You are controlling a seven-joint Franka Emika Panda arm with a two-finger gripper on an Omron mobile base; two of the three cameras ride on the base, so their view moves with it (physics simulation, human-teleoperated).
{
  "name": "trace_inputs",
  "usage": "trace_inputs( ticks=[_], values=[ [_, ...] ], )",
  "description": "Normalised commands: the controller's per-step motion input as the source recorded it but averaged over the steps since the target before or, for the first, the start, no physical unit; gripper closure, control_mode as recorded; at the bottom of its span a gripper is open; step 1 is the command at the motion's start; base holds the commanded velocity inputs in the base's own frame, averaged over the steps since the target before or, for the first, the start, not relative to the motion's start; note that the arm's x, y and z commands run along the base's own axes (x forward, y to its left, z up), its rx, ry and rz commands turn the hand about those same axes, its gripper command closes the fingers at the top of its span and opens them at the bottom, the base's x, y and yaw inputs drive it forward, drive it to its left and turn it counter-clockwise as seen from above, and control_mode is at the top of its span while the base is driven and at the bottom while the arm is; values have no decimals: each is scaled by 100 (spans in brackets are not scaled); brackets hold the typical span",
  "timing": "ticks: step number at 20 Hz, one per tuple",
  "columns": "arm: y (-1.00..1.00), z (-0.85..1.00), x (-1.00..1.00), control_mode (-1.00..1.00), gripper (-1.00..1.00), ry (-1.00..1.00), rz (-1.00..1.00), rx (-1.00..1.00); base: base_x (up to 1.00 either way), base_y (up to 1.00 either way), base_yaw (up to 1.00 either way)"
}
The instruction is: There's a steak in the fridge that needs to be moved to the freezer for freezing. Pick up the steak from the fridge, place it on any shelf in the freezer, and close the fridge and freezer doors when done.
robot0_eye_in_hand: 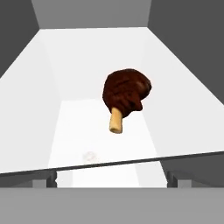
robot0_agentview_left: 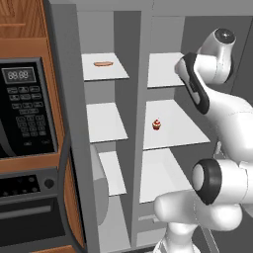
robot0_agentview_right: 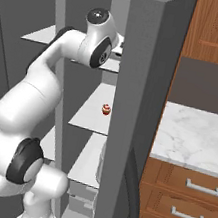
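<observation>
So the steak (robot0_eye_in_hand: 126, 92) sits pretty much dead center in the hand view, a dark reddish-brown lump with a pale bone stub poking down toward the bottom of the frame. It's lying on a broad white fridge shelf (robot0_eye_in_hand: 78, 127), and the gripper is spread wide with nothing in it, well short of the meat. The finger tips themselves are barely distinguishable at the bottom edge of that view, so I can't pin them down.

From the left base view, the unit stands open: the freezer (robot0_agentview_left: 129, 123) is the narrow compartment in the middle of the frame, the fridge (robot0_agentview_left: 168, 163) the wider one right of it. Top freezer shelf has a flat orange-tan strip (robot0_agentview_left: 104, 63) on it, upper left-center of the frame. A tiny red cupcake (robot0_agentview_left: 156, 124) sits on the middle fridge shelf, center frame. The arm (robot0_agentview_left: 217, 133) fills the right side and reaches up into the top fridge shelf area, hiding the hand.

Microwave (robot0_agentview_left: 24, 108) in wood cabinetry is on the left edge. In the right base view there's a marble table (robot0_agentview_right: 197, 139) with wooden drawers (robot0_agentview_right: 185, 206) on the right side, and the cupcake shows center frame again.
</observation>
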Motion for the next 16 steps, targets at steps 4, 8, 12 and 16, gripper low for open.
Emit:
trace_inputs(
  ticks=[4, 8, 12, 16],
  values=[
    [-1, -16, 35, -100, -100, 9, 0, -4, 0, 0, 0],
    [0, -19, 35, -100, -100, 12, 0, -6, 0, 0, 0],
    [-11, -12, 32, -100, -100, 4, 0, -1, 0, 0, 0],
    [-29, -17, 20, -100, -100, 0, 0, 0, 0, 0, 0]
  ],
)
